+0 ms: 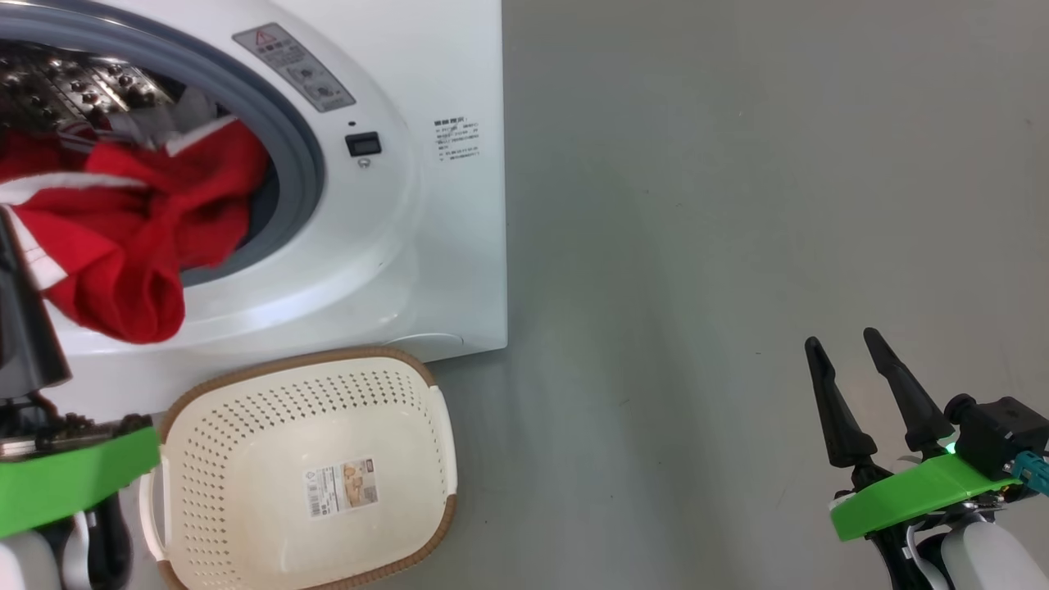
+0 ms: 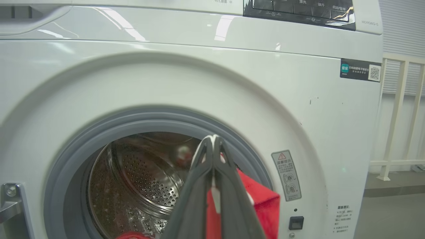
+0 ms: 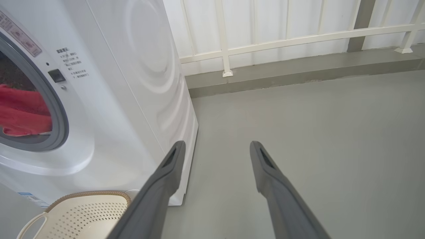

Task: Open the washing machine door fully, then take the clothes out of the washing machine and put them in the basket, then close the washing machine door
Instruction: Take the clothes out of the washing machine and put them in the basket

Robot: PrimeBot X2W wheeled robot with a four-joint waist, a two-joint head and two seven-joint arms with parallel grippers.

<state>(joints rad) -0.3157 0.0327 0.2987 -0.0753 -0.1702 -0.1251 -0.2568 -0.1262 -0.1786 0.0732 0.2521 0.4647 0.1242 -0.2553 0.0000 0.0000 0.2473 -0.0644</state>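
Here, wrist cam: left pincer [image 2: 212,141] clamps clothes [image 2: 263,205]; head cam: basket [image 1: 215,459].

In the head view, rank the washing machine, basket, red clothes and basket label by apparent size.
1. washing machine
2. basket
3. clothes, partly cropped, so unsure against the basket
4. paper label

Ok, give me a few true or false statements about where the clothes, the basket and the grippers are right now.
The basket holds none of the clothes. True.
The right gripper is shut. False: it is open, fingers apart above the floor.
The left gripper is shut on the clothes. True.
The clothes lie wholly inside the washing machine. False: they hang out of its opening.
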